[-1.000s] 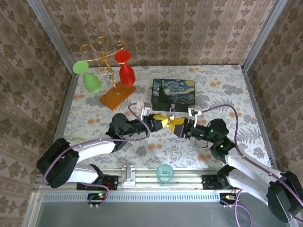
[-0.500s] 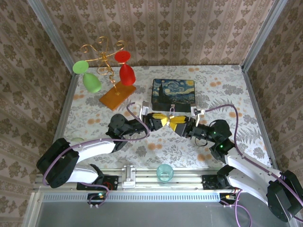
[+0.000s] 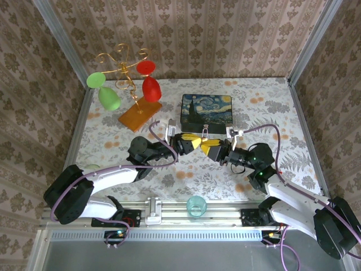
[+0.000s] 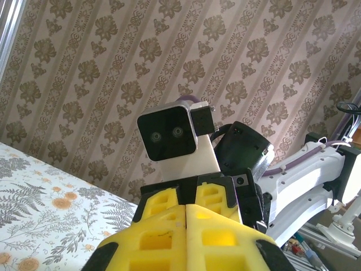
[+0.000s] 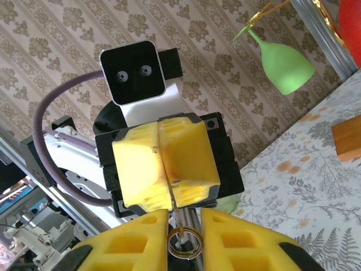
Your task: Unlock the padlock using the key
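Left end effector (image 3: 194,142) and right end effector (image 3: 207,145) meet tip to tip above the bench (image 3: 113,138), just in front of the Starry Night box (image 3: 207,110). The right fingers stand narrow, with the padlock (image 5: 184,245) pinched in their gap. The left fingers are pressed together on a thin sliver, apparently the key (image 5: 175,217), which reaches toward the padlock.

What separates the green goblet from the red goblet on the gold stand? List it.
Colour: the green plastic goblet is lime, while the red plastic goblet is scarlet.
Place: the green one hangs on the left side of the gold wire stand, the red one on the right.
In the top view the red bowl meets the orange wooden base; the green bowl sits clear of it.
Shared: both hang foot up, bowl down.
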Tool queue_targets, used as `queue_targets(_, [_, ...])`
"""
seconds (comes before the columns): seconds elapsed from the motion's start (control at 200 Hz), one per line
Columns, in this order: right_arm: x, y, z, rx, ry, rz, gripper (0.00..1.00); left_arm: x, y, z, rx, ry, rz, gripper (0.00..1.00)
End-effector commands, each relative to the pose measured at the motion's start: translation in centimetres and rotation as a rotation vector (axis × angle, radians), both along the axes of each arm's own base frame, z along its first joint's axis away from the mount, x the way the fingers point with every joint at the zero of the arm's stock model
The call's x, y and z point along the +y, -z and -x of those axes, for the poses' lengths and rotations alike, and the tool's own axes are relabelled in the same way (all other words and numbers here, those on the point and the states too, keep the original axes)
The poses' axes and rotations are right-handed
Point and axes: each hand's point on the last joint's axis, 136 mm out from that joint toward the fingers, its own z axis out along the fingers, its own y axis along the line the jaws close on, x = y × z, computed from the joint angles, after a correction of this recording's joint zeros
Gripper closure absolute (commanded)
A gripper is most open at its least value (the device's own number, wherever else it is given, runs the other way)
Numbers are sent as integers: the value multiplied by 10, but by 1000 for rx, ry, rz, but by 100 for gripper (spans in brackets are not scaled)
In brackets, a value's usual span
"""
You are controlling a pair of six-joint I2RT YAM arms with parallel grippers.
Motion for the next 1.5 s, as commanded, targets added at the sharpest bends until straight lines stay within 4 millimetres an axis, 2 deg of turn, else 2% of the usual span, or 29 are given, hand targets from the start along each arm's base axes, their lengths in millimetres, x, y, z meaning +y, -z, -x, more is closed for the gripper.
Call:
queue_targets(0.0, [-3, -13, 9, -56, -10, -39, 82, 2, -18, 3, -36, 3, 53, 100])
queue_targets(0.075, [-3, -13, 10, -57, -14, -37, 92, 2, -15, 2, -32, 1, 48, 100])
queue_targets(0.42, [1, -16, 12, -67, -28, -45, 91, 0, -15, 5, -33, 10, 51, 100])
queue_targets(0.615, [2, -17, 10, -59, -19, -51, 72, 0, -16, 1, -26, -20, 59, 100])
queue_targets(0.965, [3, -20, 11, -93, -14, -46, 67, -2, -18, 1, -18, -18, 66, 100])
queue_targets(1.3, [1, -14, 4, -91, 27, -38, 76, -3, -19, 1, -16, -21, 69, 100])
queue_targets(1.495, [1, -19, 4, -108, 24, -48, 83, -4, -16, 2, -9, -19, 64, 100])
